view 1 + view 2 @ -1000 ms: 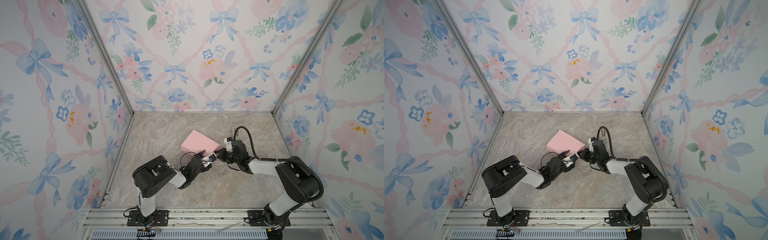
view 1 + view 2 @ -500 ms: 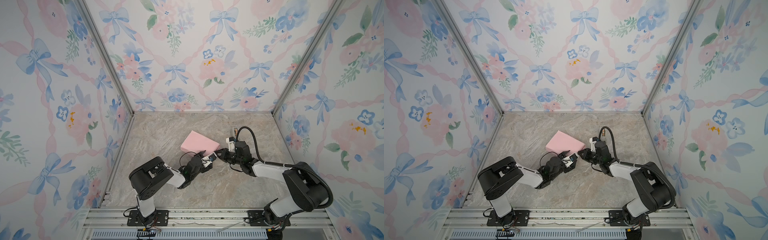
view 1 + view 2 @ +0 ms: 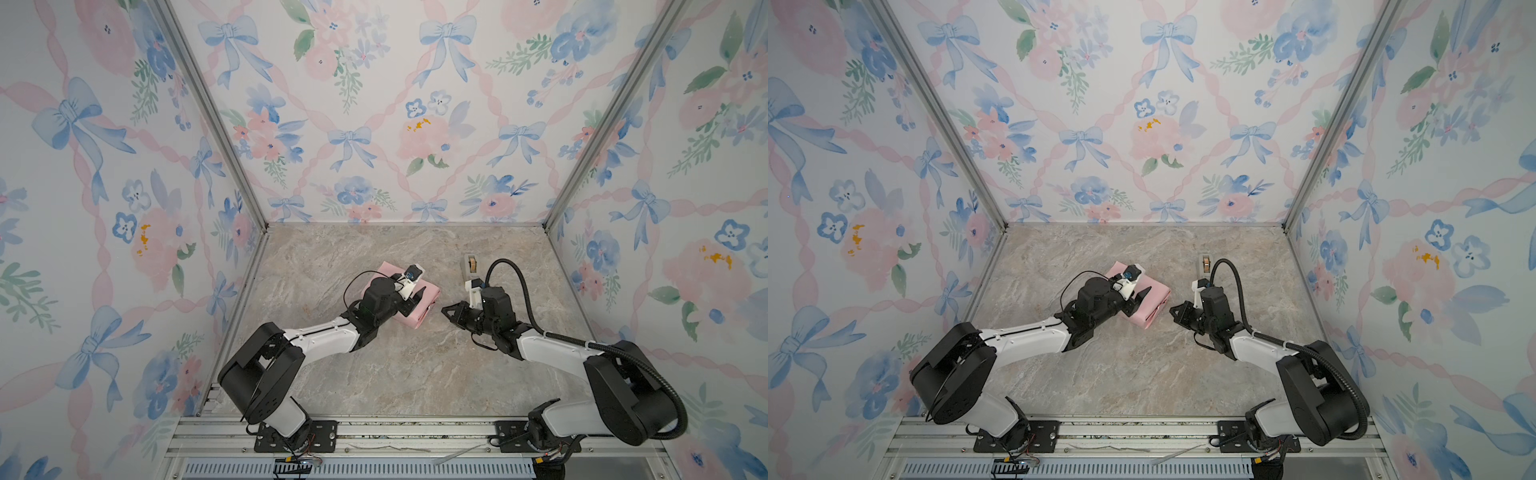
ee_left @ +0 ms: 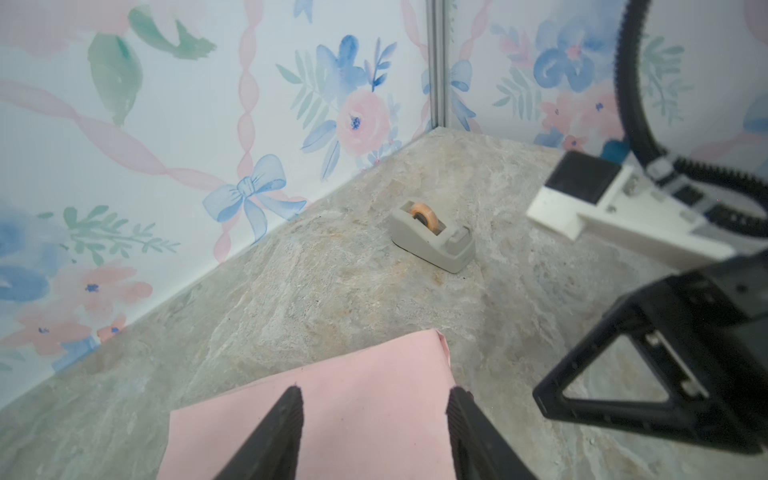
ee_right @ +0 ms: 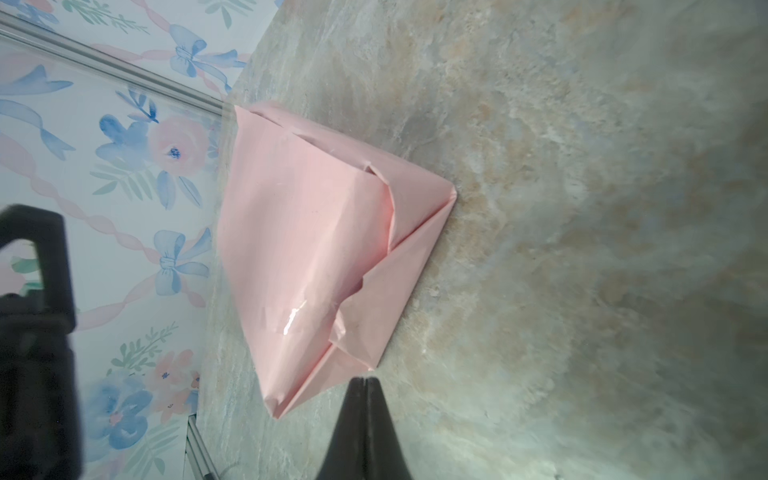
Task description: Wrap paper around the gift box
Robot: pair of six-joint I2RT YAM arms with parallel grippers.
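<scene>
The paper (image 3: 415,318) (image 3: 1154,303) lies folded into a pale pink parcel mid-table, with creased flaps and a glossy strip on its near end (image 5: 307,232). The gift box is hidden inside it. My left gripper (image 3: 417,303) (image 3: 1140,301) hovers low over the parcel's top, jaws apart, nothing pinched between them (image 4: 376,395); one finger lines up with the parcel's edge. My right gripper (image 3: 444,309) (image 3: 1172,311) is shut and empty, its tip (image 5: 365,379) just off the parcel's near corner, a small gap apart.
A grey tape dispenser (image 3: 471,266) (image 3: 1205,264) (image 4: 432,235) with a tan roll stands behind the right gripper, toward the back right. Floral walls close off three sides of the marble table (image 3: 395,374). The right arm's black cable (image 3: 515,282) arches above its wrist.
The left gripper has moved from the parcel's front corner up onto its top. The right gripper has drawn back to the right, off the parcel, and stays shut.
</scene>
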